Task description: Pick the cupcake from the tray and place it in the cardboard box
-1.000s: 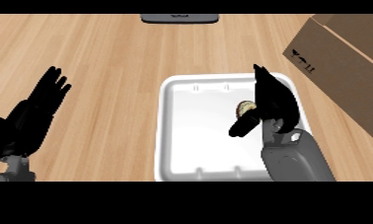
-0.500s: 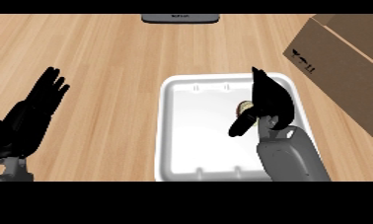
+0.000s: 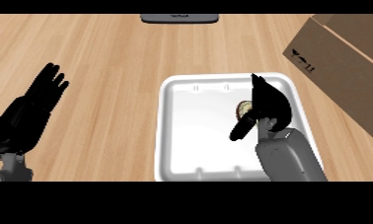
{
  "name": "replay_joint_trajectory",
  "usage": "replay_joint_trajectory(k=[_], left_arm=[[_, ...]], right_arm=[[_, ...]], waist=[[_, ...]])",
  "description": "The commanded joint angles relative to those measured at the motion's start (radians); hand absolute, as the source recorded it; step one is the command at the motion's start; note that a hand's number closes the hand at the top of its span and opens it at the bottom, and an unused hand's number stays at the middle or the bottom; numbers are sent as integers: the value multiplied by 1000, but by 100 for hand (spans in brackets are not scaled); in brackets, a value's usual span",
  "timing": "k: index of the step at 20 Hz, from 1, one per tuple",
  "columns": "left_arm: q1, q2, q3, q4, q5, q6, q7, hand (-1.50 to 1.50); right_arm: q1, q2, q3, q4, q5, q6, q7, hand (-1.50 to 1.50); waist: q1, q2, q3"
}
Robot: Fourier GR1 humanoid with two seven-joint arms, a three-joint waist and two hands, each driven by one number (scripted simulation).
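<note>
White tray [image 3: 197, 134] holds the cupcake [image 3: 244, 109], orientation unclear; right hand [image 3: 268, 103] seemingly curls round it.

Cupcake [image 3: 244, 109] sits in white tray [image 3: 197, 134], right side, mostly hidden; brown cardboard box [image 3: 335, 60] at far right.

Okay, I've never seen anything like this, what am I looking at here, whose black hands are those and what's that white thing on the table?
You are looking steeply down from a humanoid robot's head at a wooden counter. The two black hands are its own. The left hand rests open at the left edge. The right hand is over a white tray, its fingers and thumb closing around a small cupcake, mostly hidden behind the hand. At the right stands a cardboard box, where the cupcake should go. A dark flat object lies at the counter's far edge; I cannot tell what it is.
</note>
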Motion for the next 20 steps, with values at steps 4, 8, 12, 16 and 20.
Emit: replay_joint_trajectory(k=[4,8,12,16,20], left_arm=[[29,-13,33,20,-15,-33,-46,0],[-30,-39,21,-8,-22,8,23,0],[30,-68,21,20,-56,-38,-43,0],[31,-33,69,-32,-41,-60,13,0],[-40,-79,49,14,-84,-24,25,0]], right_arm=[[-9,11,-25,72,32,1,69,-150],[-55,11,14,110,-3,-31,135,-150],[-43,11,14,100,84,-54,21,150],[-24,11,31,87,100,-48,-8,150],[-30,11,13,105,121,-56,-46,150]], waist=[[1,0,0],[2,1,0],[1,1,0],[2,0,0],[0,1,0]])
